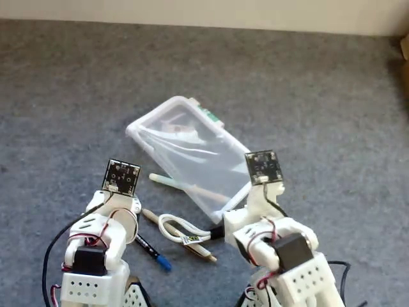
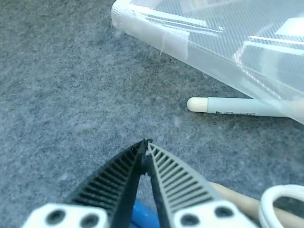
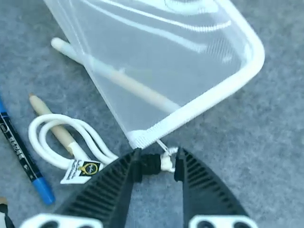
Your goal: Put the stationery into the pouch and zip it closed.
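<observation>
1. While your right claw [image 3: 156, 153] is open around the zip pull [image 3: 151, 164] at the corner of the pouch [image 1: 192, 153], hold it steady.
2. Your left claw [image 2: 146, 141] is together; spread it before lowering onto the pale pen [image 2: 228, 107] just beside the pouch.

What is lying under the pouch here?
A pale pen shows through the translucent pouch, its capped end sticking out; under or inside, I cannot tell. The pen's far end is lost at the pouch's white edge.
</observation>
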